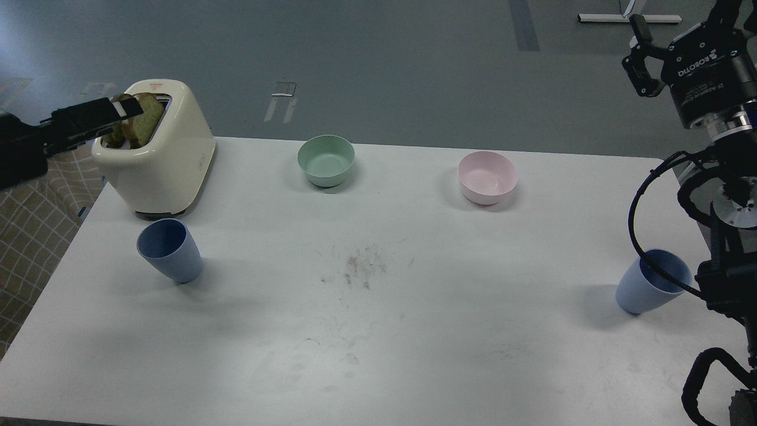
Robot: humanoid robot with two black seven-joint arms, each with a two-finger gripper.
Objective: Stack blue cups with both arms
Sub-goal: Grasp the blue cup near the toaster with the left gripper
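Note:
Two pale blue cups stand upright and far apart on the white table [414, 355]. The left cup [170, 250] is at the front left, just in front of the toaster. The right cup [652, 289] is near the right edge, with a black cable of my right arm crossing its rim. My left gripper [121, 110] shows only as a dark bar at the left edge, level with the toaster top and far above the left cup. My right gripper [680, 26] is at the top right, high above the table, fingers spread and empty.
A cream toaster [159, 154] with two bread slices [142, 115] stands at the back left. A mint-green bowl [326, 160] and a pink bowl [487, 176] sit along the back. Dark scuff marks are mid-table. My right arm's links and cables fill the right edge.

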